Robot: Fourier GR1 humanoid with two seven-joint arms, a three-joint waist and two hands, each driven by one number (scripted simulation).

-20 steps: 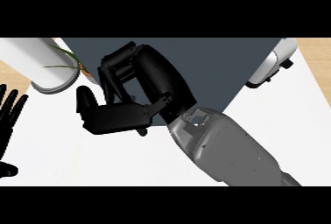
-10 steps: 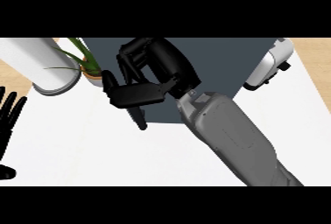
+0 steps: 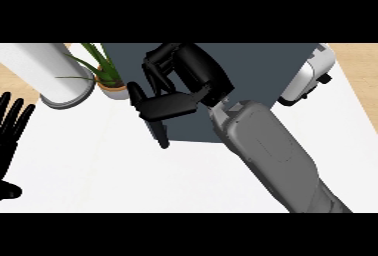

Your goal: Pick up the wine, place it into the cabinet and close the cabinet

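Note:
No wine bottle shows in the head view. My right hand [image 3: 171, 107] hangs over the front left part of the dark grey cabinet [image 3: 258, 70], wrist bent. The cabinet's dark handle juts out past its front edge, and the hand holds nothing. The grey forearm [image 3: 269, 155] rises from the lower right. At the left edge my left hand [image 3: 12, 125] rests open, fingers up. I cannot make out the cabinet's door or inside from here.
A tall white cylinder [image 3: 50, 70] stands at the back left. Beside it is a small potted plant [image 3: 108, 80]. A white appliance [image 3: 310, 75] sits at the cabinet's right side. The white counter [image 3: 111, 175] stretches across the front.
My right hand has moved up and to the right, from the counter's left onto the cabinet's front, uncovering the plant. The forearm now stands steeper. The left hand has stayed still.

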